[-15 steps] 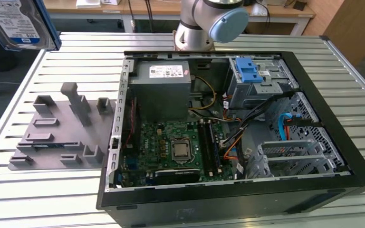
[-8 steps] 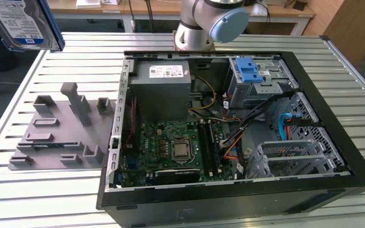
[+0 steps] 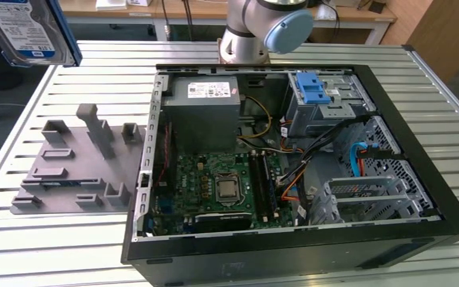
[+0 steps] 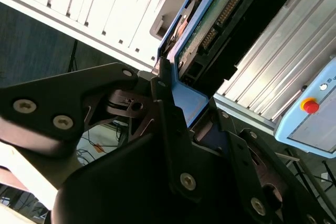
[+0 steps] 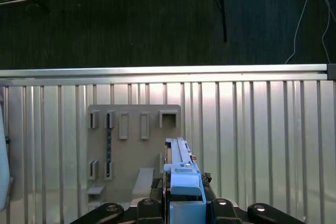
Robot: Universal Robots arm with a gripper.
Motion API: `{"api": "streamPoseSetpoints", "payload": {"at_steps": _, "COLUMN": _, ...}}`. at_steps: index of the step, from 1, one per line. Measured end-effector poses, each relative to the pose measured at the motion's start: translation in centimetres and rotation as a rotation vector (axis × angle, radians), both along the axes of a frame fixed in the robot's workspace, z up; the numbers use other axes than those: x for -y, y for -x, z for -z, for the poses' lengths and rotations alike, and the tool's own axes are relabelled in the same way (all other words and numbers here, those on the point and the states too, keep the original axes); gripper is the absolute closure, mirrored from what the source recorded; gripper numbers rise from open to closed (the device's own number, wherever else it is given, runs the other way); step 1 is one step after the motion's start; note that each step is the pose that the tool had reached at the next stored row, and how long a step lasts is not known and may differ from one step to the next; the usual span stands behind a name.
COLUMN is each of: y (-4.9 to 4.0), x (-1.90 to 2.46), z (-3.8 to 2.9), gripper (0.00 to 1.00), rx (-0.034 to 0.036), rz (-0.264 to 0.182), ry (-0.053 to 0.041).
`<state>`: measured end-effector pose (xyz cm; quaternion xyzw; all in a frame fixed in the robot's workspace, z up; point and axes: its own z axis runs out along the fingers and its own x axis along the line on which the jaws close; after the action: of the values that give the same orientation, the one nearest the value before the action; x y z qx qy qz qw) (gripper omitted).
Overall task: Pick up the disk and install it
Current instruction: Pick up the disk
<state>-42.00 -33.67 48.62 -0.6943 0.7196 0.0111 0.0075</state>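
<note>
The disk point(image 3: 30, 30), a silver drive with a white-and-blue label and a blue bracket, hangs high at the exterior view's upper left, above the table's far left corner. In the second wrist view my gripper point(image 4: 191, 114) is shut on the disk point(image 4: 218, 17) by its blue bracket end, with black fingers point(image 4: 163, 98) pressed on either side and the green circuit board showing. In the first wrist view the disk point(image 5: 181, 169) stands on edge between the fingers point(image 5: 149, 205), above the grey fixture plate point(image 5: 134, 150).
An open black computer case point(image 3: 293, 254) lies on the slatted metal table point(image 3: 54, 239), with a grey power-supply box point(image 3: 205, 107) and a drive cage with a blue latch point(image 3: 317, 89) inside. The grey fixture plate point(image 3: 70, 173) lies beside the case. The arm's base point(image 3: 262, 30) stands behind it.
</note>
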Motion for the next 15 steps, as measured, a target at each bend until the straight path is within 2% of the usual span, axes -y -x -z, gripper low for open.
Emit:
{"api": "streamPoseSetpoints", "payload": {"at_steps": 9, "y": -0.87, "x": 0.07, "z": 0.00, "gripper": 0.64, "rx": -0.0001, "rz": 0.000, "ry": 0.0000}}
{"api": "streamPoseSetpoints", "payload": {"at_steps": 15, "y": -2.07, "x": 0.11, "z": 0.00, "gripper": 0.64, "rx": -0.0001, "rz": 0.000, "ry": 0.0000}}
